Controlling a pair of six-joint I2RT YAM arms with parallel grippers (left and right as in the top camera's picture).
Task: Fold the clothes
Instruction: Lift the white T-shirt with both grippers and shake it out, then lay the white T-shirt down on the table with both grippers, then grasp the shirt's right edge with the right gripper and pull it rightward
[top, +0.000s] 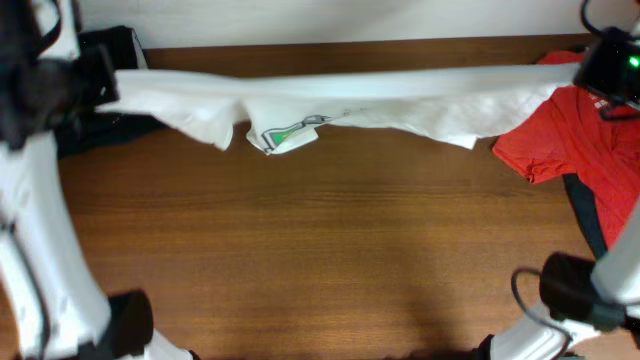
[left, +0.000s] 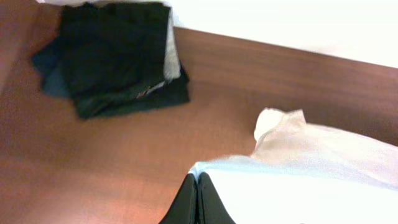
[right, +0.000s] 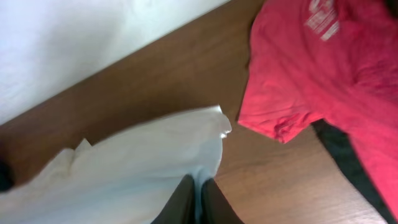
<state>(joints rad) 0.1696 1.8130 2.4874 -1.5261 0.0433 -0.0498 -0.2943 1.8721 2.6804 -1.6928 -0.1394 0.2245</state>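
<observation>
The white shirt (top: 360, 100) hangs stretched in a long band across the back of the table, its small green label (top: 283, 133) showing near the lower edge. My left gripper (left: 197, 182) is shut on the shirt's left end (left: 311, 168), held above the table. My right gripper (right: 199, 186) is shut on the shirt's right end (right: 137, 162). In the overhead view the left arm (top: 60, 85) and right arm (top: 612, 60) are at the two far ends of the band.
A red T-shirt with white print (top: 580, 130) lies at the right, also in the right wrist view (right: 323, 68), over a dark garment (top: 590, 215). Folded black and navy garments (left: 118, 56) lie at the back left. The wooden table (top: 320, 250) spreads in front.
</observation>
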